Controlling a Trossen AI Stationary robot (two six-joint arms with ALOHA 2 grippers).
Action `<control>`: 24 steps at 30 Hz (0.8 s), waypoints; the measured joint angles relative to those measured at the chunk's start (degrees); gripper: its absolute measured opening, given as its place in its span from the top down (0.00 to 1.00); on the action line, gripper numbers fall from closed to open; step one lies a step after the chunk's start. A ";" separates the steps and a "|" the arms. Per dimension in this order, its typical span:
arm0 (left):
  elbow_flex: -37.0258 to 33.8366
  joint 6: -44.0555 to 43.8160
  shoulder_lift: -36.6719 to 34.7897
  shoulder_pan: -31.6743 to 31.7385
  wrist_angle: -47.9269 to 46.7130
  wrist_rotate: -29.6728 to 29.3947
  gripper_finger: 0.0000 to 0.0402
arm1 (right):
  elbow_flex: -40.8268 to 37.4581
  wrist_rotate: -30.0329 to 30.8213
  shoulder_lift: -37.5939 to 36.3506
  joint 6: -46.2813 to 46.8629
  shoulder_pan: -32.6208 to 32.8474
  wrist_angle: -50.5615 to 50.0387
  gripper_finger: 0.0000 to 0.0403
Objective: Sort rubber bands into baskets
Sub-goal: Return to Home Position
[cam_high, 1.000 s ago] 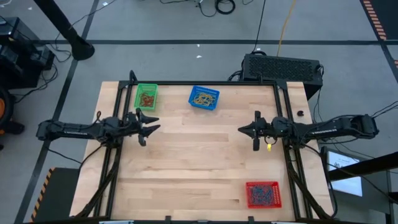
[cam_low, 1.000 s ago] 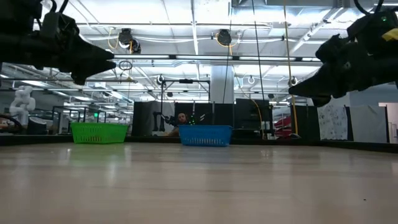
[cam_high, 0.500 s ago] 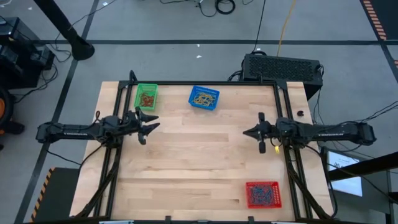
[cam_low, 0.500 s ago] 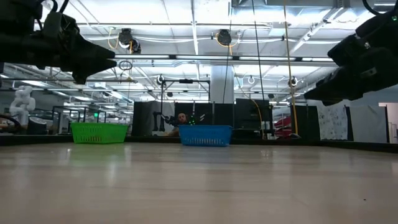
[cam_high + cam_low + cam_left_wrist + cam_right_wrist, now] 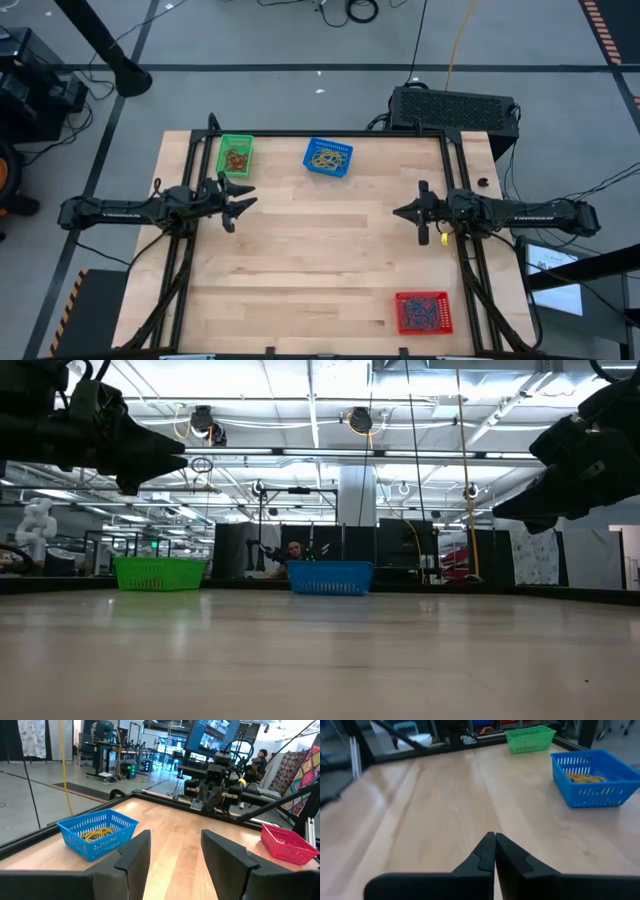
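Three baskets stand on the wooden table: a green one point(image 5: 235, 155) at the far left with reddish rubber bands point(image 5: 236, 158), a blue one point(image 5: 328, 157) beside it with yellow bands point(image 5: 326, 157), and a red one point(image 5: 423, 311) at the near right with dark bands. My left gripper point(image 5: 250, 197) hovers open and empty at the left side, just near of the green basket. My right gripper point(image 5: 398, 212) hovers shut and empty at the right side. The left wrist view shows the blue basket point(image 5: 97, 832) and the red basket point(image 5: 287, 842). The right wrist view shows my shut right gripper point(image 5: 495, 845) over bare wood.
A black vented box point(image 5: 455, 108) stands behind the table's far right corner. Black frame rails point(image 5: 190, 250) run along the table's left and right sides. The low view shows the green basket point(image 5: 158, 573) and the blue basket point(image 5: 331, 577) at the far edge, and both arms above the tabletop.
My right gripper has drawn back a little toward the table's right edge, staying above the table. My left arm has kept still.
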 joint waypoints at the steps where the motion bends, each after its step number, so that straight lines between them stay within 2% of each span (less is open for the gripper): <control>1: 0.00 0.00 0.00 0.00 0.01 0.00 0.55 | 0.00 0.00 -0.01 2.17 0.00 0.05 0.99; 5: 0.00 0.00 0.00 0.00 0.00 -0.04 0.55 | 0.00 0.02 0.00 5.63 0.00 0.13 0.99; 24: 0.04 0.00 0.00 0.00 0.00 -0.11 0.55 | 0.00 0.02 0.00 5.92 0.00 0.24 0.99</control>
